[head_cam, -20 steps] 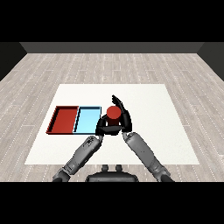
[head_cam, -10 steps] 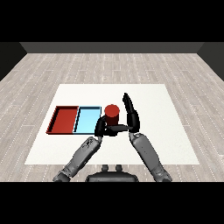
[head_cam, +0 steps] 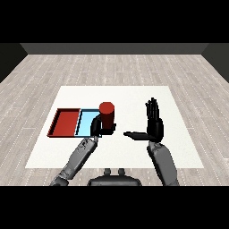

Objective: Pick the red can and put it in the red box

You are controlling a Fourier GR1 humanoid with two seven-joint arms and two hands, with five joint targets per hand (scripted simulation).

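The left robot hand (head_cam: 97,126) curls round the red can (head_cam: 107,114), beside the light blue tray (head_cam: 85,123). The red tray (head_cam: 66,122) lies beyond it. The right robot hand (head_cam: 154,125) stands wide, fingers straight.

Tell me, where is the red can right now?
In the head view, the red can stands left of centre at the light blue tray's right edge, with the left robot hand curled around it.

— What sort of place is this?
— A bare test room: pale plank floor (head_cam: 134,67), dark walls (head_cam: 112,47), a white table (head_cam: 134,96) carrying a red tray (head_cam: 60,121) and a light blue tray (head_cam: 84,121).
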